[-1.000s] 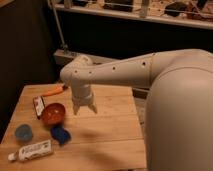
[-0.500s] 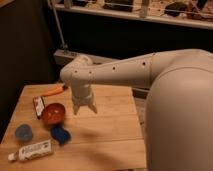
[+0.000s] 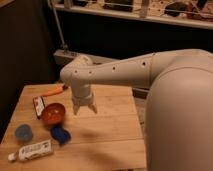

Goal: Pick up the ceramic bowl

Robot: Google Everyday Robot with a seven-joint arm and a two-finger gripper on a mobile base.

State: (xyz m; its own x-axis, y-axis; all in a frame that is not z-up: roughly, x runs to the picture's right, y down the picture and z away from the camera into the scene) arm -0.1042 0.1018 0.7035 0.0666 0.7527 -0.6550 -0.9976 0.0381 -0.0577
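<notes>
The ceramic bowl (image 3: pixel 53 113) is a small glossy orange-red bowl. It stands upright on the left part of the wooden table (image 3: pixel 110 135). My gripper (image 3: pixel 84 108) hangs from the white arm, points down, and hovers just right of the bowl, above the table. Its two fingers are spread apart and hold nothing. It does not touch the bowl.
A blue round cup (image 3: pixel 23 132) stands at the left edge. A dark blue flat object (image 3: pixel 60 134) lies in front of the bowl. A white tube (image 3: pixel 31 150) lies near the front edge. A red-and-white packet (image 3: pixel 39 105) and an orange-handled tool (image 3: pixel 54 91) lie behind the bowl.
</notes>
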